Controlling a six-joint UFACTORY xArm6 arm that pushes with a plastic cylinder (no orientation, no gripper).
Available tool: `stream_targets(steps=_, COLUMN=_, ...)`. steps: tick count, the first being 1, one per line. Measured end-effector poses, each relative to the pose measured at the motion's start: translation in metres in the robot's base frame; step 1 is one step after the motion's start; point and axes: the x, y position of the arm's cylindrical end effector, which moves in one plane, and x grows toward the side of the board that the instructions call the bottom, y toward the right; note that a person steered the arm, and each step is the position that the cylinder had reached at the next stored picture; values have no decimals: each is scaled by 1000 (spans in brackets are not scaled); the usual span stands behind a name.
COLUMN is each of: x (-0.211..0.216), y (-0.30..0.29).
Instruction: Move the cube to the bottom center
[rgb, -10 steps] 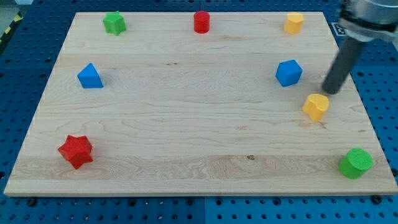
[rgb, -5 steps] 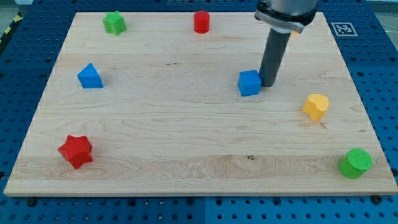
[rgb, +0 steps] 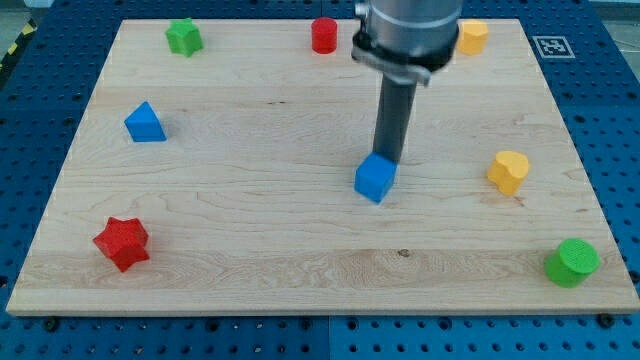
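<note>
The blue cube (rgb: 374, 178) sits on the wooden board (rgb: 250, 220), a little right of the board's middle. My tip (rgb: 388, 160) is at the cube's upper right edge, touching it. The rod rises straight up from there to the arm's dark housing at the view's top.
A blue triangular block (rgb: 145, 123) is at the left. A red star (rgb: 122, 242) is at the bottom left. A green star (rgb: 183, 37), red cylinder (rgb: 324, 35) and yellow block (rgb: 472, 37) line the top. A yellow heart (rgb: 508, 171) and green cylinder (rgb: 572, 262) are at the right.
My tip came in from the right, met the blue cube and pushed it left and down toward the board's middle. The other blocks have not moved.
</note>
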Motion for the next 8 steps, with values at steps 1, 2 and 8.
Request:
stream_targets(steps=1, x=34, y=0)
stream_targets(steps=2, x=13, y=0)
stream_targets(steps=8, x=1, y=-15)
